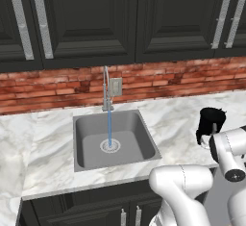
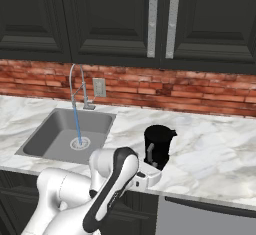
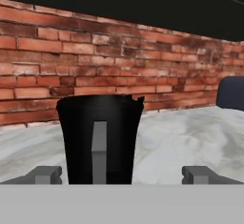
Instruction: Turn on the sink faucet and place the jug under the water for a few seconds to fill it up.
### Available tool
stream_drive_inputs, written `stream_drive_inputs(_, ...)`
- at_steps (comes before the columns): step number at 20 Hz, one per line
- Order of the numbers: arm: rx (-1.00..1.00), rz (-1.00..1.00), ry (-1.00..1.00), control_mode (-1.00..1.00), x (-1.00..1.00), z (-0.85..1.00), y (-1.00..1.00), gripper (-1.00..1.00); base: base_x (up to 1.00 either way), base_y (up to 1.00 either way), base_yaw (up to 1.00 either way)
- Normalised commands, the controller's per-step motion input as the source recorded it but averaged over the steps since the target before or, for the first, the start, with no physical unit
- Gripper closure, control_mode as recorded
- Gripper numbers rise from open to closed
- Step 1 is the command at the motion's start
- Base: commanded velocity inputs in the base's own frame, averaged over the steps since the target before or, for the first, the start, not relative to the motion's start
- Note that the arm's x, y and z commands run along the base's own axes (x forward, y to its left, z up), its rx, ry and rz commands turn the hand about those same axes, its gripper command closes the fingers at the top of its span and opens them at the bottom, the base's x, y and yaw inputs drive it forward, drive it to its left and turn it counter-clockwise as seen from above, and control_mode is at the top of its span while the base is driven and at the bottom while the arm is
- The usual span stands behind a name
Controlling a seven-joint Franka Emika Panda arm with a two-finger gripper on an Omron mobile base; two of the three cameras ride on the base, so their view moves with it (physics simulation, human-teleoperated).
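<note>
A black jug [image 3: 99, 139] stands upright on the marble desk [image 3: 181, 137], at lower left of centre in the hand view. The gripper [image 3: 121, 174] is spread wide, holding nothing; the jug sits between its fingertips [image 3: 45, 174], nearer the left one.

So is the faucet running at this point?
On. A thin light-blue stream of water falls from the sink faucet straight down to the drain in the sink; the right base view shows it too.

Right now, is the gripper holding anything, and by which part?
Nothing is held. The gripper is open, its fingertips either side of the jug, not closed on it.
</note>
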Motion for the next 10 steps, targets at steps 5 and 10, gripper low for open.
stream_drive_inputs(5, 0.00, 0.00, 0.04, -1.00, 0.27, -0.04, 0.00, -1.00, 0.00, 0.00, 0.00)
stream_drive_inputs(10, 0.00, 0.00, 0.03, -1.00, 0.26, -0.05, 0.00, -1.00, 0.00, 0.00, 0.00)
